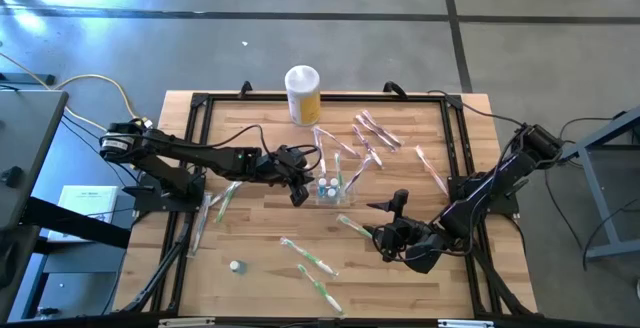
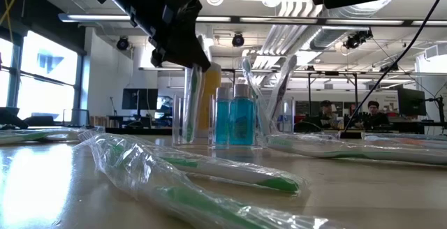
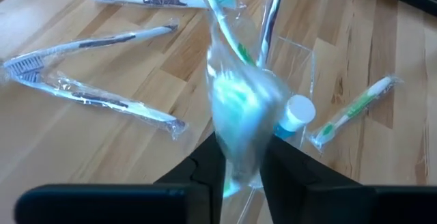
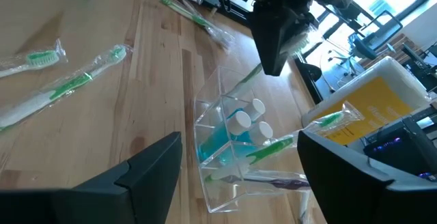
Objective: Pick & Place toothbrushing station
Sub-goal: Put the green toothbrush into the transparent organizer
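The small clear plastic holder (image 1: 332, 189) on the wooden desk (image 1: 260, 238) looks light, stiff and slippery, best held by its rim, while the left gripper (image 1: 299, 194) pinches a green wrapped toothbrush (image 3: 239, 108) above it and the right gripper (image 1: 385, 230) waits open.

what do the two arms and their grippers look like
Both arms are dark, jointed and slim, with black cables trailing from them. The left gripper and right gripper each end in two flat black fingers. A yellowish cable runs toward the left arm's base.
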Motion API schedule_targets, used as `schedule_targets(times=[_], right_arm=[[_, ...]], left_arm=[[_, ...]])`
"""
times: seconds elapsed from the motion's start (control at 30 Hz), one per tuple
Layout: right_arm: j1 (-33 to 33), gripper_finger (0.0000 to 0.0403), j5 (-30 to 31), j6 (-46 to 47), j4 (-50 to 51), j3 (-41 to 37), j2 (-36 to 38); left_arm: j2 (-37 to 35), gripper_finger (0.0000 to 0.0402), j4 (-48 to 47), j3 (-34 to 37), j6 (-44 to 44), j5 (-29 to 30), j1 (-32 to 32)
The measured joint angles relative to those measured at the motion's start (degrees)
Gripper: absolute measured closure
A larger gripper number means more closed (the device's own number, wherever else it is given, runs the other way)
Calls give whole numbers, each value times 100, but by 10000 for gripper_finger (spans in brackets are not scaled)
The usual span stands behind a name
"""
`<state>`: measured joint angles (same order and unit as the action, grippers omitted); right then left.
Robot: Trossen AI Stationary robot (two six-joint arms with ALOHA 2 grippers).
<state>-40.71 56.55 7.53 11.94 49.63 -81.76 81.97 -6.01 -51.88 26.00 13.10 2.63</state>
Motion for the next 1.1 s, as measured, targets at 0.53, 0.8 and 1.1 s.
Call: schedule_targets(times=[0.53, 0.8, 1.1], right_arm=[[-7, 119, -980, 89, 86, 0, 0], [319, 119, -2173, 1385, 687, 0, 0], [954, 119, -3757, 2186, 1013, 0, -135]], left_arm=[[-407, 288, 177, 0, -18, 28, 0], [-1009, 288, 157, 0, -22, 169, 59], [-1252, 288, 207, -2, -149, 166, 615]])
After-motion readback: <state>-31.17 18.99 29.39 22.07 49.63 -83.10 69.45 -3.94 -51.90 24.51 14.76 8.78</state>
